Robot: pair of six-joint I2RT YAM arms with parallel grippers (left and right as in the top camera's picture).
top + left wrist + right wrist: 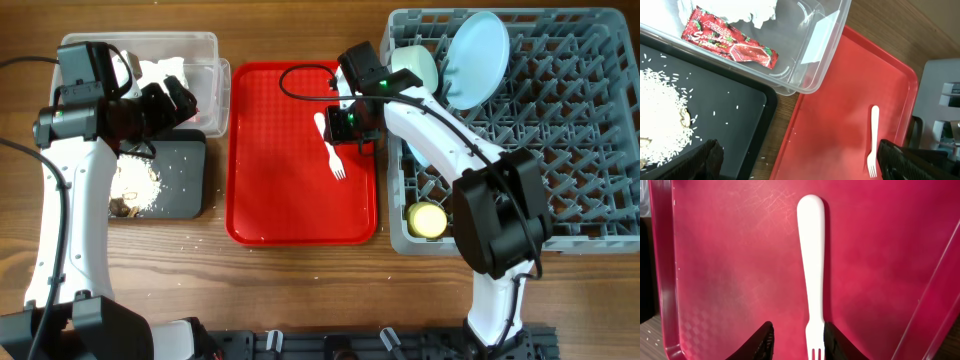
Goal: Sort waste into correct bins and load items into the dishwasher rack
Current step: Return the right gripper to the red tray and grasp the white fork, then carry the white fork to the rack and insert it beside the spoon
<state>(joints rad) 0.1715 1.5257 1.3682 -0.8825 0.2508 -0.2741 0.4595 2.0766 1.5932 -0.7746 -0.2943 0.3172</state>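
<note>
One white fork (811, 280) lies flat on the red tray (715, 255), and the right pincer (799, 342) straddles its tined end, fingers apart (nothing gripped yet). Loading it likely calls for closing, lifting, then carrying to the dishwasher rack (580, 150).

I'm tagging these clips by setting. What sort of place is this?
Likely a mock canteen dish-return station set up on a wooden table: a grey dishwasher rack holding a pale blue plate, a red serving tray with a white fork, and a clear tub and black tray taking waste.
</note>
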